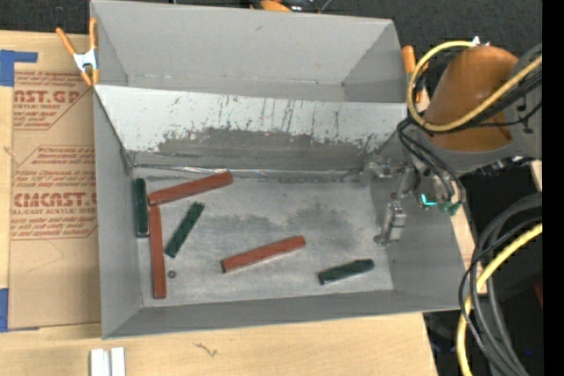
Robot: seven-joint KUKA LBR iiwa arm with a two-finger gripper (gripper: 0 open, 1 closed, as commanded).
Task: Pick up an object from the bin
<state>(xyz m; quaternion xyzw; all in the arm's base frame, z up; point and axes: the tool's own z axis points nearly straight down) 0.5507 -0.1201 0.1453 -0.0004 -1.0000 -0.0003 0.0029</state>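
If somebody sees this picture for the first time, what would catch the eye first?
First comes the robot's orange cover at the right, above the gripper, which hangs close to the right wall of the grey bin. Next come the long bars on the bin floor: a cluster of reddish-brown and dark green bars at the left, a single reddish-brown bar in the middle, and a lone dark green bar nearest the gripper.

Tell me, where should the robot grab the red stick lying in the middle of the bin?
Probably at its middle, coming straight down from above and squeezing across its narrow width. The red stick lies flat and slightly slanted on the bin floor, with bare floor along both long sides, so nothing crowds it there.
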